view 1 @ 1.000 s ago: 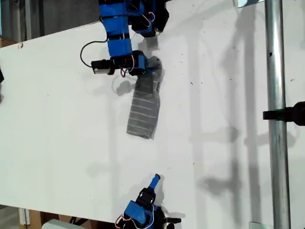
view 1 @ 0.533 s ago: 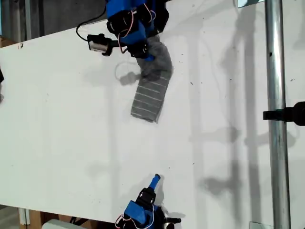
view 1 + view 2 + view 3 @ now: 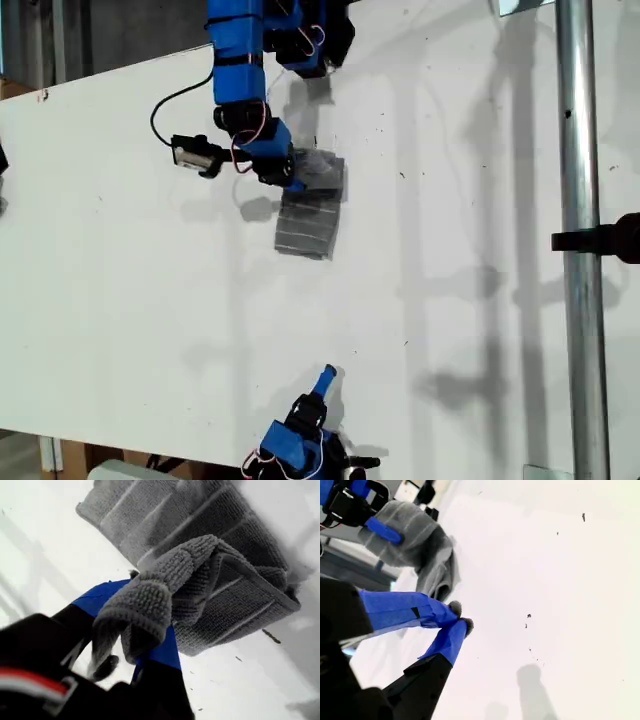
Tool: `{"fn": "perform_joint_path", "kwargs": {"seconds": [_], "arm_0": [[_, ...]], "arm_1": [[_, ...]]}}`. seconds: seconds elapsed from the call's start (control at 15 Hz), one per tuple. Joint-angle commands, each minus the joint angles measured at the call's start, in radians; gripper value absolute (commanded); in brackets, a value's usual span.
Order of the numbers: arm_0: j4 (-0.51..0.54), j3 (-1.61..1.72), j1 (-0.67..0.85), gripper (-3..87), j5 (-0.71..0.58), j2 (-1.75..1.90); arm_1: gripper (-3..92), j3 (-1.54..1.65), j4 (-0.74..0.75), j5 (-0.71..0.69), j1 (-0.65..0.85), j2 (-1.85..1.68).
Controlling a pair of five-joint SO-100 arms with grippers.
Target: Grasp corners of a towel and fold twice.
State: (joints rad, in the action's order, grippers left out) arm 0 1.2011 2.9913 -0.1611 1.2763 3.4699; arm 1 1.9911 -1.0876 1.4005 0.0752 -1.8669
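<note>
White tabletop (image 3: 120,300) under both arms. My first hand (image 3: 290,182) is clamped on a limp corner (image 3: 145,605) of the towel (image 3: 310,215), folded small just beside it. Soft, light cloth; pinch its edges. My second hand (image 3: 462,622), pressed together, sits well apart.

Grey striped towel (image 3: 310,212) partly folded over, one end held up.

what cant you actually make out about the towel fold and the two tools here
- How many layers the towel has: too small in the exterior view, bunched in the first wrist view.
- Its corners: my first tool covers the near edge in the exterior view; folds hide the rest.
- My first tool's fingertips: wrapped in cloth in the first wrist view.
- My second tool base: cut off by the exterior view's bottom edge.
</note>
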Motion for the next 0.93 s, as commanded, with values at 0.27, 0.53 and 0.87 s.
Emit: {"fn": "perform_joint_path", "kwargs": {"seconds": [0.27,0.53,0.87], "arm_0": [[-0.011,-0.035,-0.009,-0.2,-0.002,0.008],[-0.018,-0.014,-0.006,1.0,0.006,0.008],[-0.026,0.071,0.066,3.0,0.046,0.008]], "arm_1": [[22.7,-0.201,0.233,-0.071,0.032,0.244],[30.8,-0.256,0.311,-0.129,0.048,0.256],[4.6,-0.08,-0.097,-0.118,0.084,-0.054]]}}
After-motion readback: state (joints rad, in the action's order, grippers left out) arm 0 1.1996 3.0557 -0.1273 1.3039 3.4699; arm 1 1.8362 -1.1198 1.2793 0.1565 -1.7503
